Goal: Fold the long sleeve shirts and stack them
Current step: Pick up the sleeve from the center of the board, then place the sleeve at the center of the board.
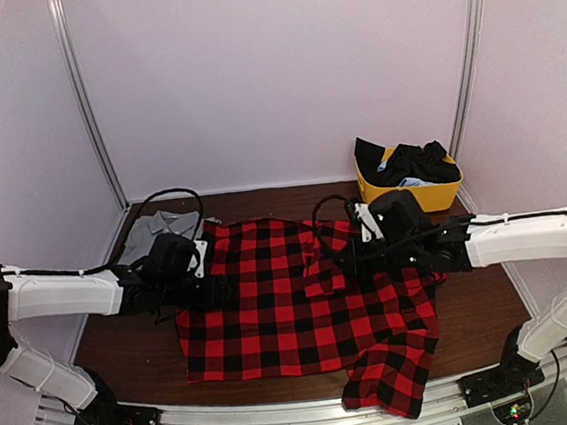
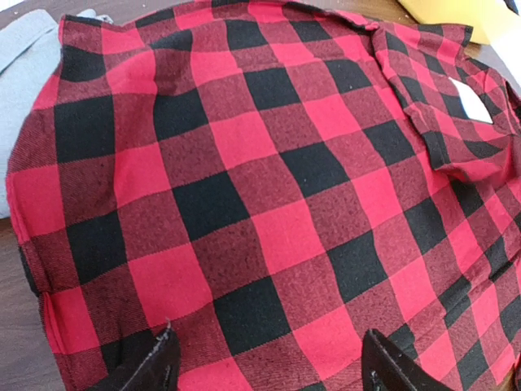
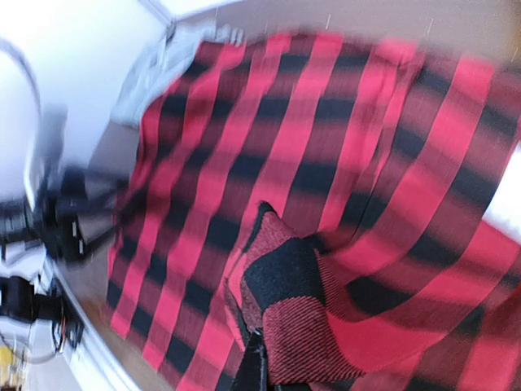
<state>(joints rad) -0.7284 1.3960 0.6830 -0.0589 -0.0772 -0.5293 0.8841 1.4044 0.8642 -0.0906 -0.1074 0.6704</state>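
Top external: flannel shirt [image 1: 273,314] spread mid-table, near-right part hanging over table edge. Right gripper [image 1: 353,258] over shirt's right half, jaws closed tight, pinching raised fold of plaid; right wrist view confirms. Left gripper [image 1: 205,288] at shirt's left edge, jaws wide apart, nothing held, cloth just beneath. Grey shirt [image 1: 159,227] far left, touching flannel.

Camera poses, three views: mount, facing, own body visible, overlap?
Top external: above and behind the bases, looking down at the wooden table; both white arms show.
Left wrist: behind the left gripper, looking down onto the red-and-black buffalo-check flannel shirt; open black fingertips show.
Right wrist: behind the right gripper, blurred, looking across the flannel; shut fingers pinch a raised fold.
Shared: both wrist views catch flannel and plain grey collared shirt.
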